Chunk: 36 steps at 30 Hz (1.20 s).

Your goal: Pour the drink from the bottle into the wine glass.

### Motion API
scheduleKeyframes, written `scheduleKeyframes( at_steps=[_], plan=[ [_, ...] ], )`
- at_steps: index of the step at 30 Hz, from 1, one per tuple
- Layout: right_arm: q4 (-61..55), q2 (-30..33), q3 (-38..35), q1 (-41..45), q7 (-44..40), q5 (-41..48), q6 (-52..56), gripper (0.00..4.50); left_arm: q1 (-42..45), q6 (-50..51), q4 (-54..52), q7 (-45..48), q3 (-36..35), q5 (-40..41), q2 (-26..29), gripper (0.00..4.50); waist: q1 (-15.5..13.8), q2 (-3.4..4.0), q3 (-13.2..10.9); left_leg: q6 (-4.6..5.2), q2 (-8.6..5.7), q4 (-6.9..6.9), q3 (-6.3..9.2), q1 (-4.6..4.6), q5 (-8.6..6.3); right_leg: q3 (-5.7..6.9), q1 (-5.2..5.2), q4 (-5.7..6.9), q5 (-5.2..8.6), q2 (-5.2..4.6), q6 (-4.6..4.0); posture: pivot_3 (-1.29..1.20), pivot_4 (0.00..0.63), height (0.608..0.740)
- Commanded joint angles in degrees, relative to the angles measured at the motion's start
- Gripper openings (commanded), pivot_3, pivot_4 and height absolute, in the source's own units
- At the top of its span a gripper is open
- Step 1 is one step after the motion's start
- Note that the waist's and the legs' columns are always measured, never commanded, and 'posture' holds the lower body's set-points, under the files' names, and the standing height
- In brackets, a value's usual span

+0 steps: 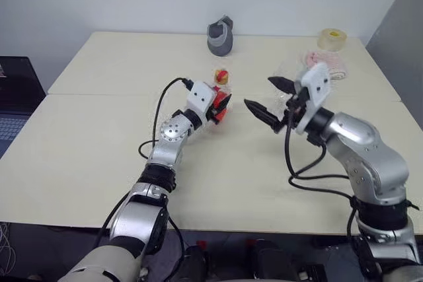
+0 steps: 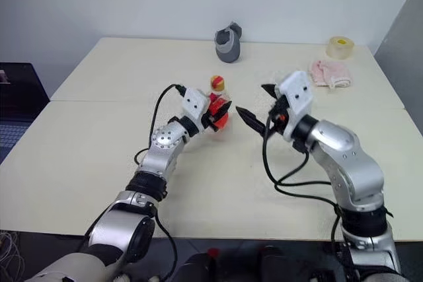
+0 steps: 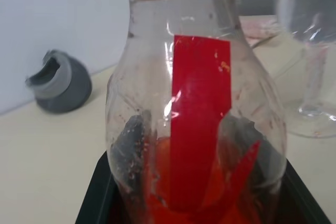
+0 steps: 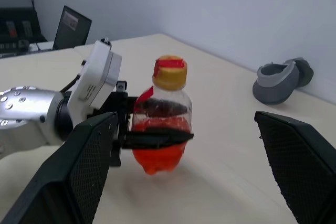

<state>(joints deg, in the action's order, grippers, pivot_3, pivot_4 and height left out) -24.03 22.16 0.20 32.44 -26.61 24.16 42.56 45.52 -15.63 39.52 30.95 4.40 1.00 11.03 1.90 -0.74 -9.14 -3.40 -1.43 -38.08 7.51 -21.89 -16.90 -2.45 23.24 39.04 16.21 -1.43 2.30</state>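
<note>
One bottle [image 2: 217, 104] and one wine glass [image 3: 310, 51] are counted. One grey cup-like object [image 2: 228, 42], one tape roll [image 2: 340, 47] and one pink cloth [image 2: 330, 72] are counted.

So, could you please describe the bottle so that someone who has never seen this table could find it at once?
Start at the pale table and go to its middle, where the two arms meet. There the left gripper is shut on a small clear plastic bottle with red drink at the bottom. Its yellow cap and red label band set it apart from the grey object at the far edge.

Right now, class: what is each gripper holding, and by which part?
The left gripper holds the bottle around its rounded body. The right gripper is open, holding nothing.
</note>
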Motion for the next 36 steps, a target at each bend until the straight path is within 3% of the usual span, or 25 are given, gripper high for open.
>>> scheduleKeyframes(
  at_steps=[1,11,24,27,34,36],
  plan=[
    [0.91,-2.75,-0.42,2.78,1.98,1.75,1.6,4.48,1.03,-0.89,-3.29,2.46,0.39,1.41,-0.89,1.65,0.03,0.0,0.0,0.0,0.0,-0.01,0.02,0.0,0.0,-0.02,0.02,0.03,0.0,-0.01,0.0,0.0,0.15,0.74],
    [4.27,-10.39,-2.16,8.03,6.47,5.67,6.2,4.48,-0.75,7.3,-11.31,7.14,-0.12,6.31,-3.84,1.65,0.6,0.02,0.01,0.0,0.02,-0.01,0.13,-0.02,0.0,-0.04,0.08,0.09,0.0,-0.02,0.0,0.0,0.15,0.74],
    [8.56,-11.68,-1.63,10.03,8.96,3.18,2.52,4.48,-5.22,14.11,-21.17,7.74,1.38,7.42,-5.34,1.65,1.03,0.02,0.01,0.0,0.04,-0.01,0.15,-0.02,0.0,-0.06,0.09,0.1,0.0,-0.02,0.0,0.0,0.15,0.74],
    [9.19,-11.93,-1.9,10.12,9.4,3.24,2.08,3.86,-5.15,15.12,-21.35,7.26,1.16,7.71,-5.52,1.64,1.15,0.02,0.01,0.01,0.03,0.0,0.16,-0.01,0.0,-0.05,0.09,0.1,0.0,-0.01,0.0,0.0,0.15,0.74],
    [8.72,-12.61,-2.81,10.63,10.21,4.53,2.11,1.49,-5.73,15.46,-21.45,7.3,1.54,7.72,-5.63,1.64,1.16,0.02,0.01,0.0,0.04,0.0,0.16,-0.02,0.0,-0.05,0.09,0.1,0.0,-0.01,0.0,0.0,0.15,0.74],
    [8.23,-12.65,-2.71,10.34,10.3,4.76,2.33,1.48,-5.97,15.45,-21.65,7.31,1.69,7.65,-5.72,1.64,1.17,0.02,0.01,0.0,0.04,0.0,0.16,-0.01,0.0,-0.06,0.09,0.1,0.0,-0.01,0.0,0.0,0.15,0.74]
  ],
)
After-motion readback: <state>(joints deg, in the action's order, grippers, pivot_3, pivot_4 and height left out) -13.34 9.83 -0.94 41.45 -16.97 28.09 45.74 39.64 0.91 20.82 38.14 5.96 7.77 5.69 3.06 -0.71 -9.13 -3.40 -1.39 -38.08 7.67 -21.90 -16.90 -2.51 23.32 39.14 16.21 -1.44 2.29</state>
